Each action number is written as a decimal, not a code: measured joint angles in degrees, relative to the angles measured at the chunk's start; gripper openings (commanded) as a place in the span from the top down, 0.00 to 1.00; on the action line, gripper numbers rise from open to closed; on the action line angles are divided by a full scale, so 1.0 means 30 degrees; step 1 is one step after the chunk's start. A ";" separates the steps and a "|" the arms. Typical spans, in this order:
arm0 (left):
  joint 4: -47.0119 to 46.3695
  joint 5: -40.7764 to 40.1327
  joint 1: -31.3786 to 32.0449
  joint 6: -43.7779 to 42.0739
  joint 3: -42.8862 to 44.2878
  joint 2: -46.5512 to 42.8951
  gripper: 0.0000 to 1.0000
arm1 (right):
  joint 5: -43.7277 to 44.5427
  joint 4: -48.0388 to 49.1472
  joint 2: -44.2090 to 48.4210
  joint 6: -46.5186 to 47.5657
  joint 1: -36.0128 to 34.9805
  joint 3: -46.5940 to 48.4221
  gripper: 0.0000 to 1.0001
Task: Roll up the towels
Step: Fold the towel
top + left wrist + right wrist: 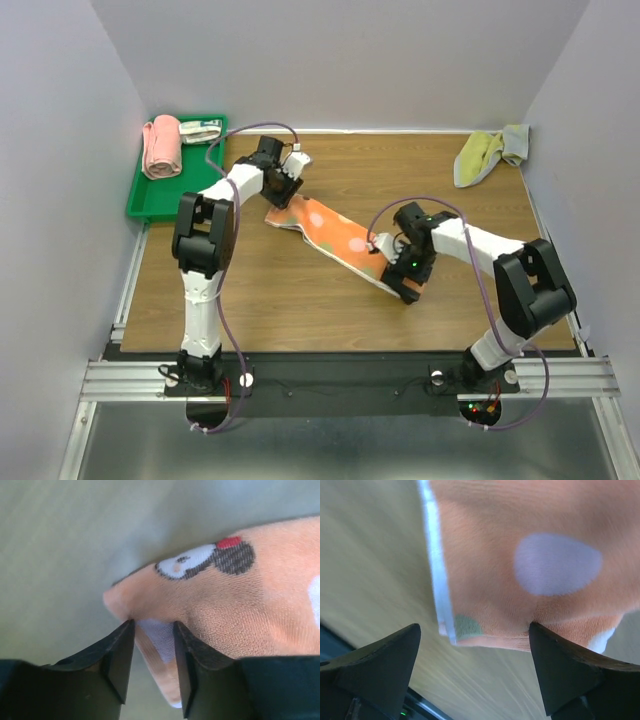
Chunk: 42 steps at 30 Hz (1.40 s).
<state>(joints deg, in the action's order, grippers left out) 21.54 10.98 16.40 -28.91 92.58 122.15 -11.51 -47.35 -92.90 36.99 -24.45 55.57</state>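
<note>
Between the fingers of your left claw (153, 624) a corner of the orange towel (250, 605) lies loose, its far end inside your wide-open right claw (474, 626), so you're probably flattening it and should close right next.

The left arm (200, 290) and right arm (500, 250) share one build: white tubular links between blocky black joint housings, rising from black bases. A thin purple cable (232, 330) loops loosely along each. Small green lights (413, 264) glow just behind the right pincer (475, 630). It and the left pincer (152, 645) each carry two matte black, wedge-shaped fingers (117, 665) with bevelled inner faces.
</note>
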 measured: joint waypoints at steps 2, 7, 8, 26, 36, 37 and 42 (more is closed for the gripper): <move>0.0721 0.0204 0.0000 0.0284 0.3432 0.2004 0.40 | -0.1472 -0.0248 -0.0153 -0.0466 -0.0911 0.0437 0.06; 0.2499 0.0772 0.0000 0.0976 0.8947 0.4109 0.39 | -0.5901 -0.1464 -0.0022 -0.1428 -0.2463 0.2535 0.07; 0.2550 0.0809 0.0000 0.1049 0.8925 0.3723 0.39 | -0.6207 -0.1494 0.0342 -0.1566 -0.2455 0.2820 0.07; -0.1180 0.1406 0.3752 0.5982 -0.2149 -0.2273 0.82 | -0.4401 0.1690 -0.1734 -0.3767 -0.1625 0.1734 0.69; -0.0882 0.0940 0.3206 0.5515 0.2025 0.1574 0.83 | -0.8437 0.3308 -0.3060 -0.5333 -0.1698 0.1428 0.63; -0.0576 0.1231 0.3198 0.5297 0.3104 0.2280 0.83 | -0.9092 0.3665 -0.3264 -0.5705 -0.1785 0.1392 0.59; 0.0481 0.2863 0.3177 0.4641 0.6849 0.4663 0.73 | -1.2269 0.5712 -0.5093 -0.8123 -0.2827 0.2229 0.43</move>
<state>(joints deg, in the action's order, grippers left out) 22.98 19.57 25.93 -14.98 113.12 136.14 -48.31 -30.22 -108.18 12.62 -32.93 62.26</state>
